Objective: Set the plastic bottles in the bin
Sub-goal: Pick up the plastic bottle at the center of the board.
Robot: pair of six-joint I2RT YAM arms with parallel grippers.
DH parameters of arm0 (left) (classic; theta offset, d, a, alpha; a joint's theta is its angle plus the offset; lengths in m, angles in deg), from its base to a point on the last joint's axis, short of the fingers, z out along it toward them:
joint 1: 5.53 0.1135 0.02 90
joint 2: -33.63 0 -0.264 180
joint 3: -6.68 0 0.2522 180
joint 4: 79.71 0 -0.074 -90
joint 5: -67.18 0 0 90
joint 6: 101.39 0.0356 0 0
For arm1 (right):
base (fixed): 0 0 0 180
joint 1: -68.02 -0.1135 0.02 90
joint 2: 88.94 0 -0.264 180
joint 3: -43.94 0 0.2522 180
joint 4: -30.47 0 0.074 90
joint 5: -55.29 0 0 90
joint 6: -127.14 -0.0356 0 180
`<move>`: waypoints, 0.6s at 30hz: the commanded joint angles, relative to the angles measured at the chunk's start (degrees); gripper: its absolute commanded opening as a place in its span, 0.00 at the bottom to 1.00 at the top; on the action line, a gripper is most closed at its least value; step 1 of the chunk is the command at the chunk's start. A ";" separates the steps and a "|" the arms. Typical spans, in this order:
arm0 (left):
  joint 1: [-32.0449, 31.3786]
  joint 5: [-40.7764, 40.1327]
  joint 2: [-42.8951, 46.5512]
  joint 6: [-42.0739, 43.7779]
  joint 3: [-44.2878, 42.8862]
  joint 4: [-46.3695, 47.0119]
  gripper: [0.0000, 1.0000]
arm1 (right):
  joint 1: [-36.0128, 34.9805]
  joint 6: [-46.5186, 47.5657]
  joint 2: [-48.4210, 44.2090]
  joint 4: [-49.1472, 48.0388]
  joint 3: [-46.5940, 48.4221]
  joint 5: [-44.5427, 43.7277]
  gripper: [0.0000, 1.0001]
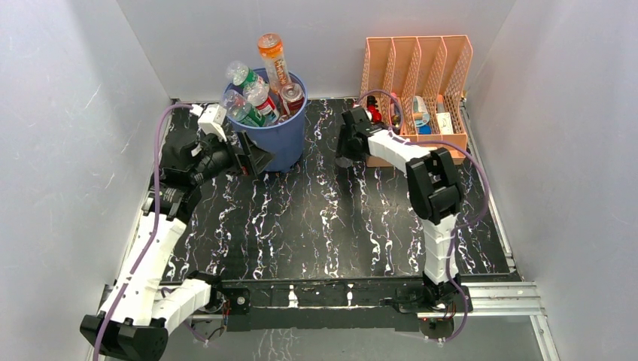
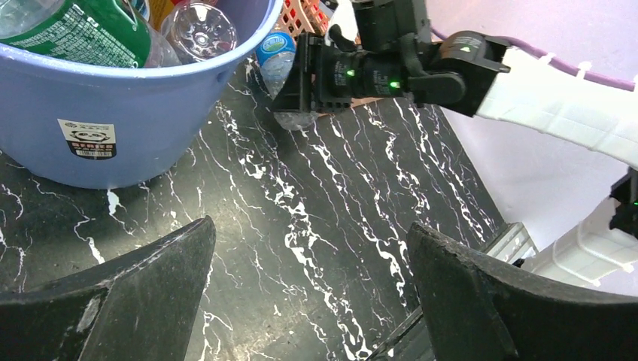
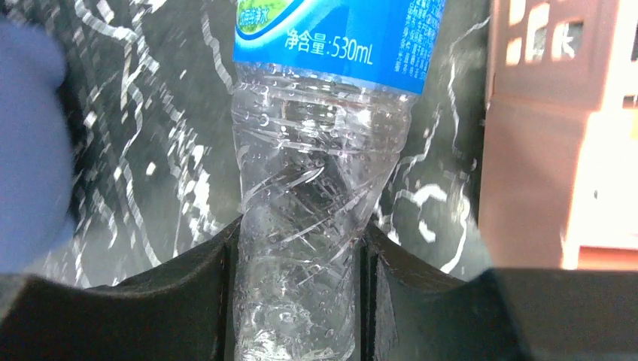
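Observation:
The blue bin (image 1: 280, 143) stands at the back left, holding several plastic bottles: a tall orange one (image 1: 274, 62) and clear ones with green labels (image 1: 246, 113). The left wrist view shows the bin's wall and white label (image 2: 113, 105) and a green-labelled bottle (image 2: 83, 30) inside. My left gripper (image 1: 254, 158) is open and empty, just in front of the bin near the table (image 2: 312, 248). My right gripper (image 1: 344, 153) is shut on a clear bottle with a blue label (image 3: 316, 188), low over the table between bin and organizer. That bottle (image 2: 274, 56) also shows in the left wrist view.
The peach slotted file organizer (image 1: 417, 90) with small items stands at the back right, close beside the right gripper; its side shows in the right wrist view (image 3: 557, 150). The bin's blue wall (image 3: 30, 150) lies left of the held bottle. White walls enclose the black marbled table (image 1: 331, 218).

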 commanded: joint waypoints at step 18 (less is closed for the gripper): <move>-0.47 11.88 5.84 -5.73 9.05 1.66 0.98 | -0.68 4.19 -44.47 -6.17 -36.60 56.46 0.53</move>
